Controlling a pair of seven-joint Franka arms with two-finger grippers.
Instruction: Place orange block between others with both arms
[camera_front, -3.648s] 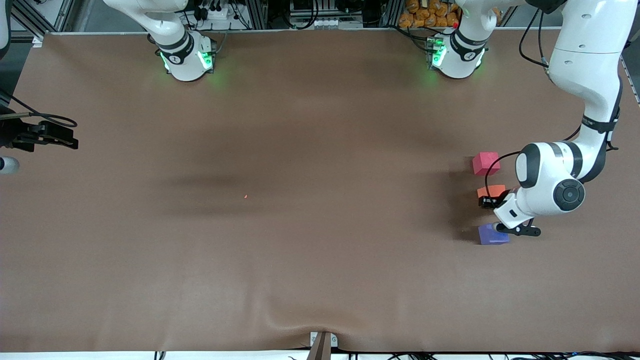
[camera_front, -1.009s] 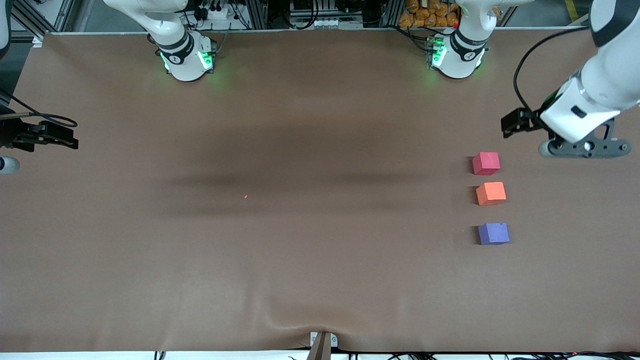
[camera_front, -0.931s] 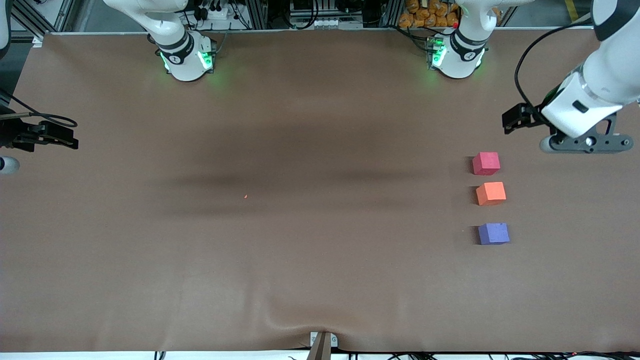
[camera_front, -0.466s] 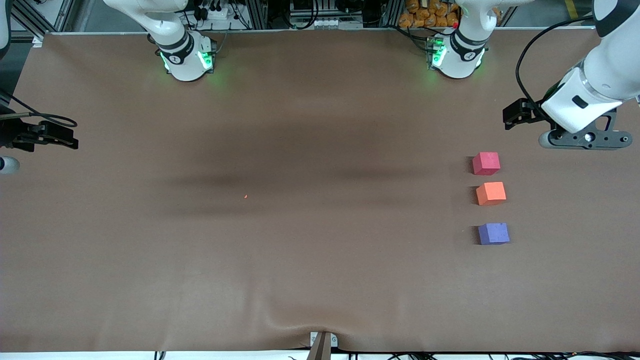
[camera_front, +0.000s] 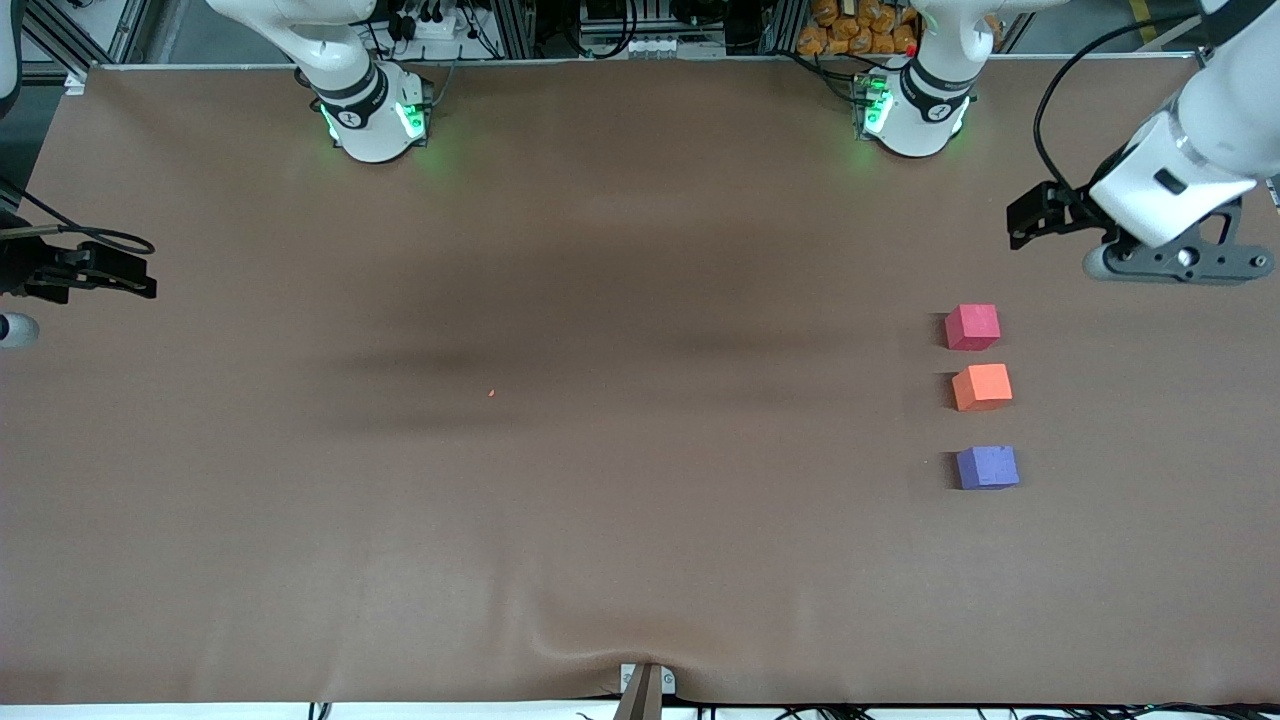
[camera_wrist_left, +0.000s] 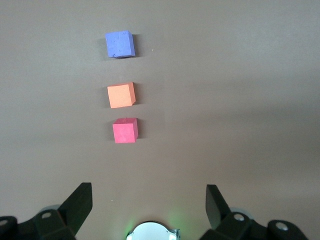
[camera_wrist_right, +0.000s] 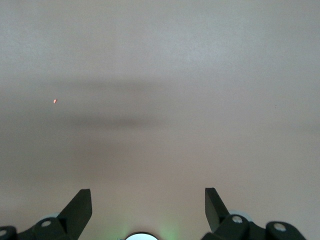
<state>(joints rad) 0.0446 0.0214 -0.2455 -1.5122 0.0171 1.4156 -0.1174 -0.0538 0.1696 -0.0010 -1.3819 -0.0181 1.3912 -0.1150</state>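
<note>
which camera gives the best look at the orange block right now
The left wrist view: the orange block sits unobstructed between the pinkish-red block and purple-blue block, larger than elsewhere. The front view shows it too, smaller. The right wrist view shows only bare table.

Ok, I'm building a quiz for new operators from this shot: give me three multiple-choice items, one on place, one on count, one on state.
1. Where is the orange block?
A. Between the pinkish-red block and the purple-blue block
B. On the purple-blue block
C. In a gripper

2. How many blocks lie on the table?
A. Two
B. Three
C. Four

3. How do the left gripper's jaws stand?
A. Shut on a block
B. Shut, empty
C. Open, empty

Key: 1 A, the front view shows one row, orange in the middle. 2 B, three cubes show. 3 C, the left wrist view shows spread jaws holding nothing.
</note>
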